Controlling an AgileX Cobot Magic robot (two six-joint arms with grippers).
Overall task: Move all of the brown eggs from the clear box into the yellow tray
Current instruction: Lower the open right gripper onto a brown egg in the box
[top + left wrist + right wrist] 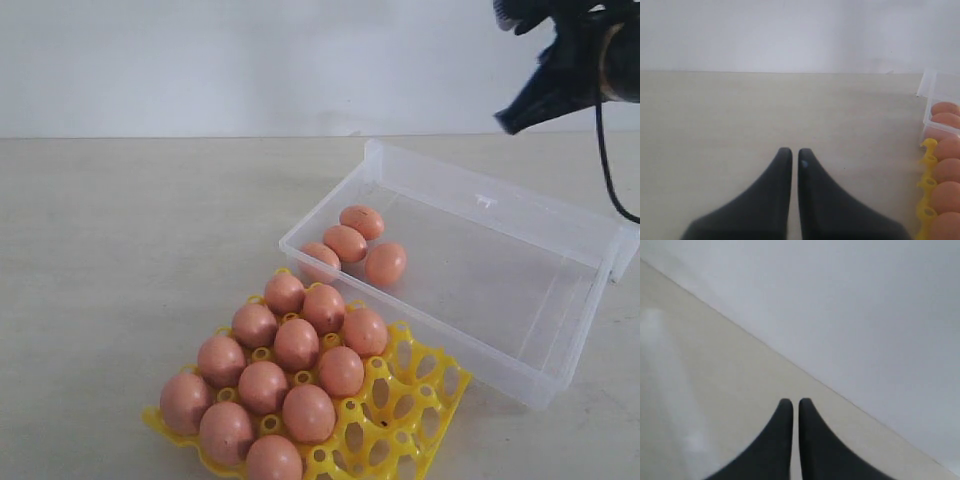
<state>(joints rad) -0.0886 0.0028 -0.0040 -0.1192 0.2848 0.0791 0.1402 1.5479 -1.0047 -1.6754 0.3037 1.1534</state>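
Observation:
Several brown eggs lie in the near left corner of the clear box. Several more brown eggs fill the left cups of the yellow tray; its right cups are bare. My right gripper hangs shut and holds nothing, high above the box's far right side. In the right wrist view, that gripper shows only table and wall. My left gripper is shut and holds nothing, well above bare table. The tray edge, its eggs and the box corner lie off to its side.
A black cable hangs from the right arm. Pale tabletop stretches left of the tray and box.

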